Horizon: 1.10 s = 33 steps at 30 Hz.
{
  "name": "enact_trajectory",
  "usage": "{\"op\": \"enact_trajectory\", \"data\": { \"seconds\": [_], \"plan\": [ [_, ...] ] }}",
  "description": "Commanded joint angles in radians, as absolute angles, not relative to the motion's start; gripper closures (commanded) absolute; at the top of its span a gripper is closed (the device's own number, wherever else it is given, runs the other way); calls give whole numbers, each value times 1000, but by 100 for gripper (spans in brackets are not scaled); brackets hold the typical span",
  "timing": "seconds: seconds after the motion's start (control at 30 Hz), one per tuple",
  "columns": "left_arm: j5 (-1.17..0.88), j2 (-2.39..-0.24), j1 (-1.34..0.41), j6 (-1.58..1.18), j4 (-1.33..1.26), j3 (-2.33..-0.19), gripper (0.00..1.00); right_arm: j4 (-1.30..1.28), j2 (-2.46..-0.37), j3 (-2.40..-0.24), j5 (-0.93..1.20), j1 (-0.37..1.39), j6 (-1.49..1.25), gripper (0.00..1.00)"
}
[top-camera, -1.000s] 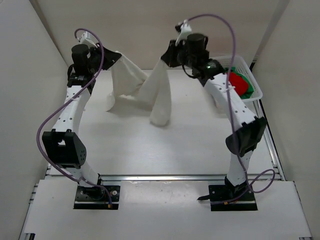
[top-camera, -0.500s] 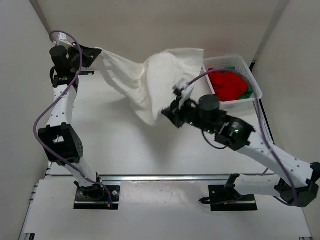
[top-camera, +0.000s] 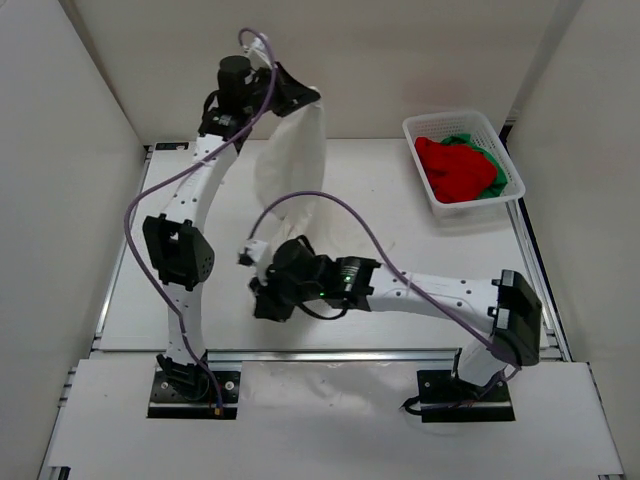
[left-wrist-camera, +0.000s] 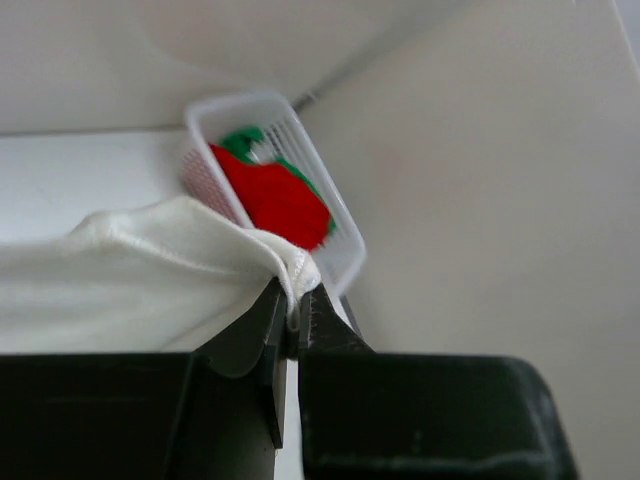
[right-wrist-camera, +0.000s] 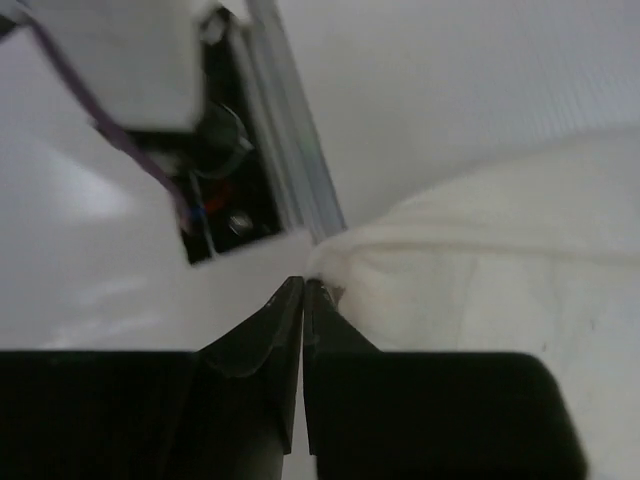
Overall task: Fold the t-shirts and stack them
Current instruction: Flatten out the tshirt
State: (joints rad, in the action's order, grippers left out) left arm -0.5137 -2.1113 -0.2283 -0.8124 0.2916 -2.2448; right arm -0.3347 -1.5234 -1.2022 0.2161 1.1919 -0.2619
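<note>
My left gripper (top-camera: 300, 97) is raised at the back centre, shut on a hem of the white t-shirt (top-camera: 290, 150), which hangs from it toward the table. The left wrist view shows that hem (left-wrist-camera: 130, 270) pinched at my left gripper (left-wrist-camera: 293, 295). My right gripper (top-camera: 262, 300) sits low at the front left of centre. Its jaws (right-wrist-camera: 304, 283) are shut, with a corner of the white t-shirt (right-wrist-camera: 480, 260) at their tips. The red t-shirt (top-camera: 455, 168) and the green t-shirt (top-camera: 497, 185) lie crumpled in the basket.
The white lattice basket (top-camera: 440, 120) stands at the back right, near the wall. The left wrist view also shows the basket (left-wrist-camera: 340, 255) with the red t-shirt (left-wrist-camera: 275, 195). My right arm stretches across the front of the table. The left arm's base plate (right-wrist-camera: 225, 215) lies just beyond the right jaws.
My left gripper swung from the back left to the back centre with the white t-shirt. My right arm swept from mid-table down to the front left, drawing its end of the cloth along.
</note>
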Motion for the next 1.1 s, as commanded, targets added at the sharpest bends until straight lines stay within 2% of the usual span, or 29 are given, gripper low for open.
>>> {"op": "enact_trajectory", "data": {
  "seconds": [0.0,0.03,0.07,0.1,0.13,0.17,0.23,0.3,0.33,0.4,0.43,0.5,0.6,0.67,0.7,0.77,0.9,0.93,1.0,1.07],
  "plan": [
    [-560,-2109,-262,-781,351,-2295,98,-333,-1589,-1442,258,1302,-180,98],
    [-546,-2102,-230,-767,356,-2277,89,-340,-1591,-1453,258,1305,-173,84],
    [-540,-2082,-212,-755,348,-2228,72,-347,-1574,-1447,253,1287,-170,73],
    [-523,-2048,-162,-755,342,-2153,63,-345,-1540,-1406,259,1272,-184,68],
    [-528,-2027,-116,-761,309,-2102,36,-325,-1523,-1388,258,1228,-183,63],
    [-538,-1979,-86,-781,258,-2001,21,-316,-1494,-1329,265,1157,-201,61],
    [-539,-1901,-40,-779,197,-1861,11,-260,-1448,-1250,304,1029,-236,61],
    [-488,-1780,-49,-740,181,-1693,12,-215,-1433,-1166,290,892,-271,62],
    [-435,-1743,-70,-712,172,-1645,18,-190,-1437,-1137,255,811,-275,65],
    [-366,-1598,-128,-672,149,-1426,40,-177,-1468,-1105,214,665,-308,75],
    [-310,-1532,-176,-645,149,-1316,43,-164,-1498,-1091,197,634,-325,79],
    [-222,-1441,-274,-606,149,-1158,49,-157,-1535,-1071,164,518,-339,80],
    [-137,-1361,-441,-578,150,-917,48,-126,-1574,-1037,137,419,-348,78],
    [-132,-1361,-532,-580,147,-809,46,-118,-1588,-1028,92,387,-342,70],
    [-123,-1376,-590,-580,153,-761,42,-115,-1597,-1023,56,377,-341,65],
    [-83,-1405,-685,-581,149,-713,35,-115,-1626,-1028,29,353,-339,61],
    [-109,-1492,-715,-613,80,-672,19,-104,-1680,-1062,-37,319,-339,50],
    [-106,-1520,-741,-612,84,-683,18,-97,-1701,-1080,-46,316,-339,48],
    [-113,-1571,-765,-591,89,-713,21,-97,-1744,-1120,-41,321,-336,46],
    [-98,-1630,-793,-575,112,-745,44,-104,-1804,-1178,-45,305,-331,46]
  ]
}}
